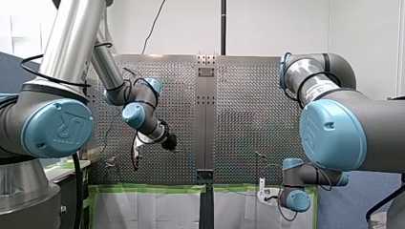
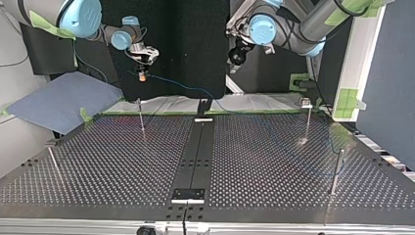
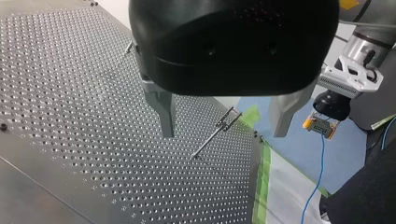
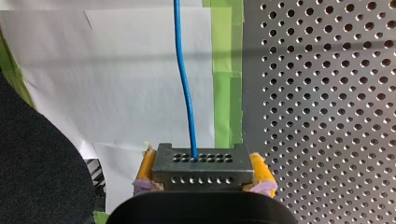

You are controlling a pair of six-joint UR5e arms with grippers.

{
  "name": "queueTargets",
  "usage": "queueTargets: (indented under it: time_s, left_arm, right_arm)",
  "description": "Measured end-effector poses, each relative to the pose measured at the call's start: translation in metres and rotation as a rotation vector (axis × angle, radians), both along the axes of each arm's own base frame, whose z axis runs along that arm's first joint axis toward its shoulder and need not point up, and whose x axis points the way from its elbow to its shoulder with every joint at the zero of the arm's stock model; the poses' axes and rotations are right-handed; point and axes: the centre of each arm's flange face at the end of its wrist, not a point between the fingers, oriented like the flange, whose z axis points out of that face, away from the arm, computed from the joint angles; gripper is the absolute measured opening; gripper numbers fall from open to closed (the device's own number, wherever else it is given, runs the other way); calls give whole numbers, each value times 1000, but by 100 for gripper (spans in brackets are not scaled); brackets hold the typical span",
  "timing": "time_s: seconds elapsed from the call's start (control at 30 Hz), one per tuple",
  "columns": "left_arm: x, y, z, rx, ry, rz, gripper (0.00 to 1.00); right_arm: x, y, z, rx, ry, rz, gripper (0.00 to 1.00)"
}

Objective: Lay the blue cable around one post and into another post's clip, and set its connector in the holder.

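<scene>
The grey connector (image 4: 201, 165) sits clamped between the yellow pads (image 4: 147, 164) of my right gripper (image 4: 203, 169), which is shut on it. The blue cable (image 4: 184, 79) runs straight out of the connector, over white paper. In the top view my right gripper (image 2: 142, 55) hangs beyond the table's far edge at the left, with the connector (image 2: 142, 76) below it and the cable (image 2: 188, 88) trailing toward the middle. My left gripper (image 3: 224, 123) is open and empty above the table, with a clip-topped post (image 3: 228, 119) seen between its fingers. My left gripper (image 2: 237, 53) hovers at the top view's upper right.
Thin posts stand on the perforated table (image 2: 254, 161): one at the far left (image 2: 141, 119), one at the far right (image 2: 307, 120), one at the near right (image 2: 336, 169), one at the near left (image 2: 53, 160). A black bracket (image 2: 203, 107) sits on the centre rail's far end. Green tape (image 4: 226, 70) edges the table.
</scene>
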Motion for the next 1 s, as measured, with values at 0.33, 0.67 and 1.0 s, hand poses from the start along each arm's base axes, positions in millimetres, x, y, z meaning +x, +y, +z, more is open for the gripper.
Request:
queueTargets:
  time_s: [0.33, 0.67, 1.0]
  left_arm:
    - [5, -6, -27, -5, -9, -42, 98]
    - [16, -13, -38, 23, -81, -83, 98]
    - [31, -23, -38, 47, -188, -128, 98]
  right_arm:
    - [1, -1, 0, 4, 2, 2, 0]
    - [4, -1, 0, 11, 6, 6, 0]
    - [4, -1, 0, 11, 7, 7, 0]
